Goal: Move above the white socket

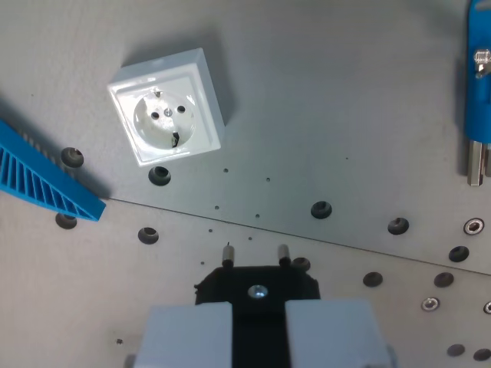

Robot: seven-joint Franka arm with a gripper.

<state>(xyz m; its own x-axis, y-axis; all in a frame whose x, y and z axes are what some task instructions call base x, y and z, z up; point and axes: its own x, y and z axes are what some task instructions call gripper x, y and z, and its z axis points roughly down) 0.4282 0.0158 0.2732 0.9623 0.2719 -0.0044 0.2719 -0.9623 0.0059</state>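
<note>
The white socket (166, 115) is a square box with a round recess and two holes. It lies on the grey metal plate in the wrist view's upper left, turned slightly. My gripper (258, 310) is at the bottom centre. Its two pale grey fingers (188, 333) are shut on a black plug (258, 282). The plug's two metal pins (227, 254) point up the picture. The socket lies up and to the wrist view's left of the plug, well apart from it.
A blue ribbed part (42, 176) lies at the left edge, close to the socket. A blue part with metal pins (477, 92) stands at the right edge. The plate (337, 100) has a seam and several screw holes (321, 208).
</note>
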